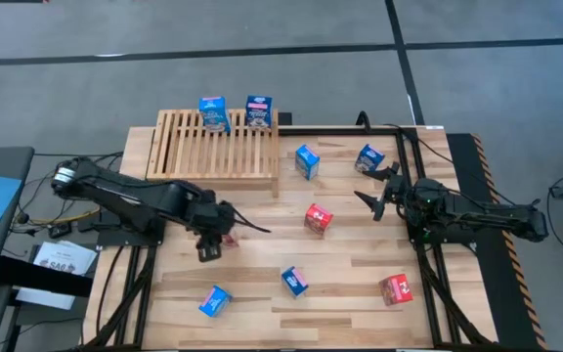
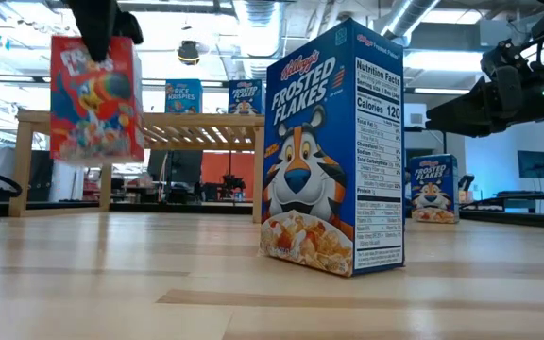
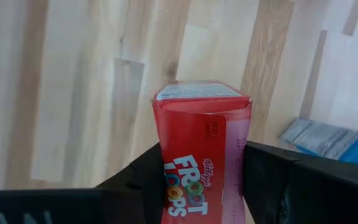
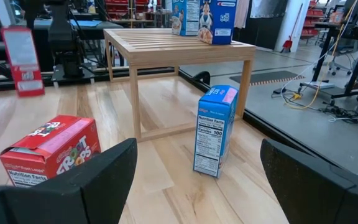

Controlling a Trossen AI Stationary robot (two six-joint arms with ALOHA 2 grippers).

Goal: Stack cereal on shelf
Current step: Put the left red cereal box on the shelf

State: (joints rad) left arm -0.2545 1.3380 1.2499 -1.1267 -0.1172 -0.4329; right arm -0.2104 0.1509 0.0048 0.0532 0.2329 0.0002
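Note:
My left gripper (image 1: 215, 238) is shut on a red Froot Loops box (image 2: 95, 94), which hangs above the table's left middle, in front of the shelf. The light-wood slatted shelf (image 1: 218, 147) stands at the far left and carries two blue boxes (image 1: 212, 114) (image 1: 258, 112) upright near its far edge. My right gripper (image 1: 379, 198) is open over the table's right side and touches nothing. In the right wrist view its fingers frame an upright blue box (image 4: 216, 130), and a red box lies on its side to the left of them. My left gripper pinches the red box by its upper end (image 3: 197, 180) between the two fingers (image 3: 138, 180), which lie on opposite broad sides. It comes from above, pointing down. The box hangs upright below the fingers, its lower end (image 2: 97, 156) lifted clear of the table.
Loose on the planks: blue boxes (image 1: 307, 161) (image 1: 369, 157) at the far right, a red box (image 1: 318, 219) in the middle, blue boxes (image 1: 294, 281) (image 1: 215, 300) and a red box (image 1: 396, 289) near the front edge. A Frosted Flakes box (image 2: 333, 151) stands close to the low camera.

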